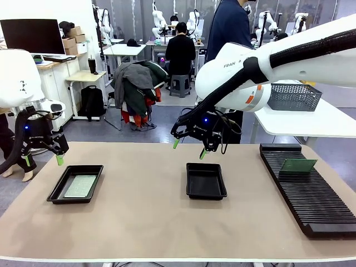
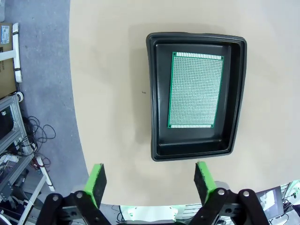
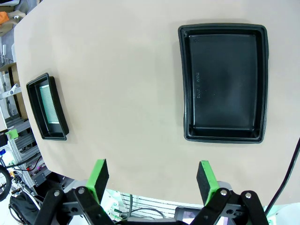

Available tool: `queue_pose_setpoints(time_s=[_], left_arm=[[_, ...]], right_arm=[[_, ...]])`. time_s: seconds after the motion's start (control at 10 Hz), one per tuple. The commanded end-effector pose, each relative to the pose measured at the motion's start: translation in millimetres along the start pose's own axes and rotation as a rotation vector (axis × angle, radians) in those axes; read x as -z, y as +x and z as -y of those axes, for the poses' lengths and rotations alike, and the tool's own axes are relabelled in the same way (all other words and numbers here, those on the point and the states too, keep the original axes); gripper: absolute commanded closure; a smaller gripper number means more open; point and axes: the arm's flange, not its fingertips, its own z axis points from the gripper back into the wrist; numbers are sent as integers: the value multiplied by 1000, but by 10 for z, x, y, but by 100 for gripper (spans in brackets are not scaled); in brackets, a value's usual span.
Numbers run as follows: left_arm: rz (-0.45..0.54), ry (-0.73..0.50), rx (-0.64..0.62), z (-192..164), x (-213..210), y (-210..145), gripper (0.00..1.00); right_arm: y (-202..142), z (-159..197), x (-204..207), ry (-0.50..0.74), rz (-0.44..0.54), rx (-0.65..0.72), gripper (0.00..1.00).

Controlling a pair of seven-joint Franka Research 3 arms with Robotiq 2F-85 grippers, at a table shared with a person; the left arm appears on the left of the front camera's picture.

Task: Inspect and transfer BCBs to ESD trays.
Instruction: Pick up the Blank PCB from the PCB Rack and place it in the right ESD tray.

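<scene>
Two black ESD trays lie on the tan table. The left tray point(image 1: 75, 184) point(image 2: 197, 96) point(image 3: 47, 106) holds a pale green BCB point(image 1: 81, 186) point(image 2: 195, 90) flat on its floor. The middle tray point(image 1: 206, 181) point(image 3: 224, 82) holds nothing. Another BCB point(image 1: 298, 164) stands tilted in the long black slotted rack point(image 1: 308, 189) at the right. My left gripper point(image 1: 41, 159) point(image 2: 149, 180) hangs open above the table's left edge, beside the left tray. My right gripper point(image 1: 189, 148) point(image 3: 152, 179) hangs open above the table just behind the middle tray. Neither holds anything.
A grey mesh basket point(image 1: 293, 97) sits on a white side table at the back right. A person in dark clothes point(image 1: 229, 25) stands behind the right arm. Bare tan table surface point(image 1: 144, 211) stretches between and in front of the trays.
</scene>
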Motion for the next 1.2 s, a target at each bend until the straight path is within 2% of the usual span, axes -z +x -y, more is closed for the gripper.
queue_pose_setpoints(time_s=[0.0, 0.4, 0.5, 0.9, 1.1], left_arm=[[-1, 0, 0, -1, 3, 1, 0], [-1, 0, 0, -1, 3, 1, 0], [-1, 0, 0, -1, 3, 1, 0], [-1, 0, 0, -1, 3, 1, 0], [-1, 0, 0, -1, 3, 1, 0]], right_arm=[[10, -23, 2, -15, 3, 4, 0], [0, 0, 0, 0, 0, 0, 0], [-27, 210, -110, 5, 40, -35, 0], [-289, 954, -851, -95, 172, -461, 0], [-367, 1501, -1377, -109, 226, -657, 0]])
